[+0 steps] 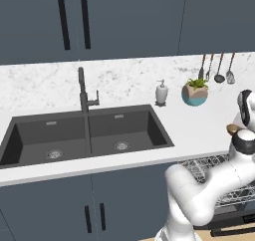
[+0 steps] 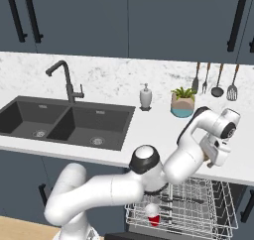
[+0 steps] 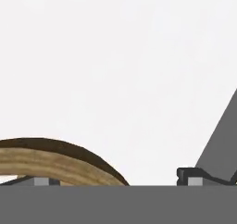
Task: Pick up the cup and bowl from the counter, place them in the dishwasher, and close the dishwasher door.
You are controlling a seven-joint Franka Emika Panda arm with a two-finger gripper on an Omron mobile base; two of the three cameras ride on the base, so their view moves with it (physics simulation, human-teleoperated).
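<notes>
The brown wooden bowl (image 1: 232,129) sits on the white counter (image 1: 194,130) at the right, above the dishwasher's pulled-out wire rack (image 2: 198,204). My gripper (image 2: 212,160) points down over the bowl (image 2: 205,156) and hides most of it. In the hand view the gripper (image 3: 118,181) is open, its fingertips (image 3: 193,177) far apart, and the bowl's rim (image 3: 60,165) curves beside the left tip. Nothing is held. A small cup (image 2: 153,213), pale on top and red below, rests in the rack. The dishwasher door is partly in view.
A dark double sink (image 1: 84,135) with a faucet (image 1: 83,93) fills the counter's left. A white soap bottle (image 1: 161,93) and a tan-and-teal plant pot (image 1: 194,93) stand by the back wall, with utensils (image 1: 219,68) hanging to the right. A dark grey wedge (image 3: 222,144) shows in the hand view.
</notes>
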